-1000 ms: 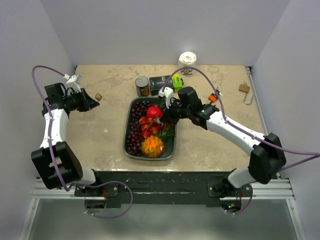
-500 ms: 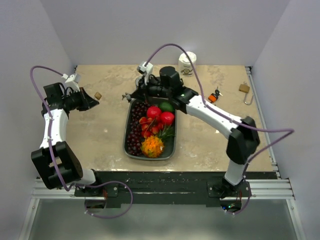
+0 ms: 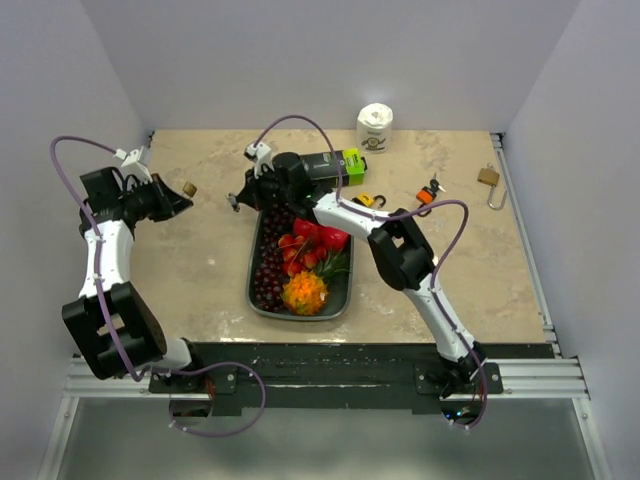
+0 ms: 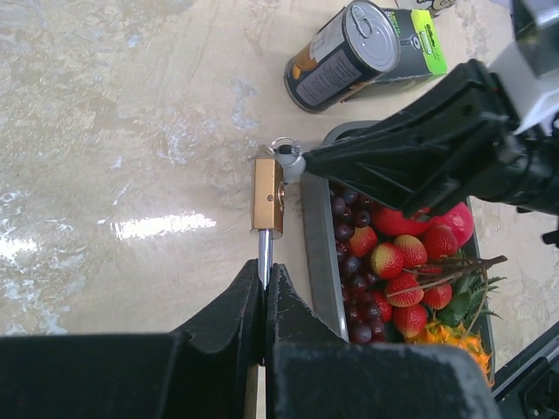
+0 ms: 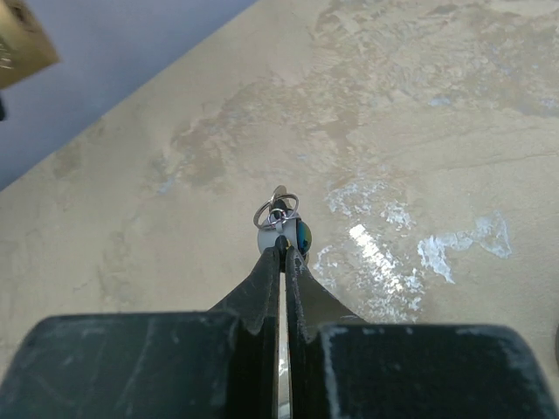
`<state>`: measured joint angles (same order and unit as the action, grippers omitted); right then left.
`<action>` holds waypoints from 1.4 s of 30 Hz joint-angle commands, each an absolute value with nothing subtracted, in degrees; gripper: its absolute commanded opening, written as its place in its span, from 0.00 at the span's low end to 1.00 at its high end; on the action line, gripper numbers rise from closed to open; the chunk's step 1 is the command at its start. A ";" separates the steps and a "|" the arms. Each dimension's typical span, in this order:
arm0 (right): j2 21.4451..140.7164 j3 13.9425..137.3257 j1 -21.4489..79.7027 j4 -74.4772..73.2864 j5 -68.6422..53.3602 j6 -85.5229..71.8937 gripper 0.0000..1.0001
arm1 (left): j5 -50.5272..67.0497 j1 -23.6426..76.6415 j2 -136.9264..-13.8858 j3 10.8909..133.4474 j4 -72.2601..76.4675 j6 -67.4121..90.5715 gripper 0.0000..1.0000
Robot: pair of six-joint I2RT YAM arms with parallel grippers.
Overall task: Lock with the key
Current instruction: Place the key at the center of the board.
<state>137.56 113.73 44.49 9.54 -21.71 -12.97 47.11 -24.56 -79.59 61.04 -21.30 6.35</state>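
Brass padlock [image 4: 267,194] is being held over the left part of the counter [image 3: 200,270], the left jaws pinching fully shut on its steel shackle [image 4: 265,253] and its body pointing toward the tray [image 3: 255,275]. Across from it, the right jaws are clamping tight on the key [image 5: 281,229], whose ring [image 5: 276,209] is sticking out past their tips. The right arm is reaching over the far end of the metal tray, which is carrying grapes, strawberries and other fruit. From overhead, the key is sitting near the padlock but apart from it, not in the lock. A can [image 4: 345,54] is sitting next to a green-and-black box [image 3: 335,165] just beyond the tray. A second padlock [image 3: 488,178] is lying near the far right edge, well apart from the arms, and a white roll [image 3: 375,125] is standing at the back.
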 commanded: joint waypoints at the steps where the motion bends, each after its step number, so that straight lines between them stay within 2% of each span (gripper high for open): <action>1: 139.91 118.92 45.44 16.08 -18.90 -12.05 0.00 | 47.99 -25.40 -77.78 60.29 -18.72 7.38 0.00; 10: 144.58 119.53 45.62 19.60 -16.26 -6.86 0.00 | 47.72 -25.58 -77.87 59.42 -19.25 7.12 0.00; 11: 144.93 119.88 45.53 19.77 -16.78 -6.77 0.04 | 47.64 -25.49 -77.87 59.33 -19.34 6.77 0.00; 13: 144.85 120.32 45.62 19.69 -17.66 -6.51 0.19 | 47.37 -25.58 -77.87 59.33 -19.69 5.80 0.00; 14: 144.32 120.32 45.62 20.04 -18.88 -6.50 0.37 | 47.37 -25.49 -77.87 59.41 -19.69 5.37 0.00; 16: 143.35 120.06 45.62 20.04 -20.38 -6.33 0.62 | 47.20 -25.49 -77.96 59.85 -19.95 3.96 0.00; 19: 140.11 119.10 45.70 19.51 -22.84 -5.89 0.71 | 47.02 -25.58 -79.10 62.39 -22.40 0.63 0.00; 25: 132.02 115.94 45.53 15.22 -29.69 -4.49 0.80 | 47.90 -25.58 -80.86 68.46 -27.86 -8.77 0.00; 27: 129.21 114.70 45.09 12.67 -31.19 -4.05 0.82 | 48.95 -25.49 -78.93 68.73 -27.95 -15.36 0.00; 32: 120.25 109.87 42.11 3.52 -46.02 -8.77 0.90 | 56.32 -25.58 -70.25 64.35 -27.77 -37.65 0.00; 33: 119.36 109.17 40.71 2.82 -49.27 -10.36 0.90 | 59.21 -25.49 -68.48 63.20 -28.38 -48.93 0.00; 37: 116.81 106.71 38.50 -4.11 -61.24 -17.39 0.92 | 64.24 -24.88 -58.20 54.07 -22.26 -69.56 0.00; 38: 115.59 106.09 38.41 -5.17 -63.35 -17.66 0.93 | 65.55 -24.79 -54.70 50.66 -22.06 -80.14 0.00; 41: 113.56 102.14 38.32 -5.37 -65.21 -20.47 0.93 | 71.70 -24.26 -48.98 44.33 -23.03 -101.42 0.00; 42: 112.60 100.82 38.58 -4.32 -65.56 -22.04 0.93 | 75.03 -24.17 -48.09 43.17 -22.59 -104.12 0.00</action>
